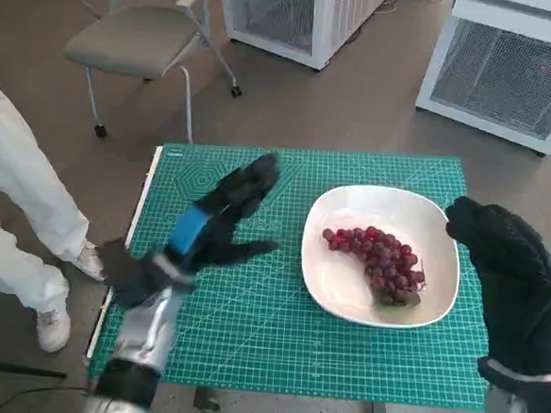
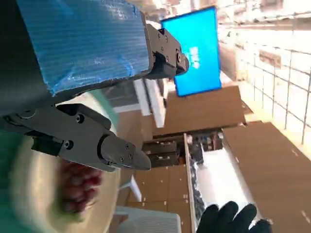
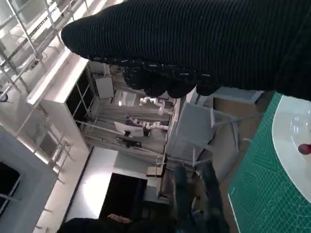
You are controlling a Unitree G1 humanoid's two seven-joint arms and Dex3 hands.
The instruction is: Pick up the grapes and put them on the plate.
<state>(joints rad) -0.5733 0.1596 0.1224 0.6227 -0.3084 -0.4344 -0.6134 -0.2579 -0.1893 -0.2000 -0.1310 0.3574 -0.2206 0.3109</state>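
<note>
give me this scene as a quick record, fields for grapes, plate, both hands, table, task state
grapes: red bunch lying in the plate, nothing touching it
plate: white, shallow, on the right half of the mat
left hand: over the mat left of the plate, fingers spread, holding nothing
right hand: at the plate's right edge, holding nothing that shows
table: covered by a green cutting mat
task state: grapes are on the plate
</note>
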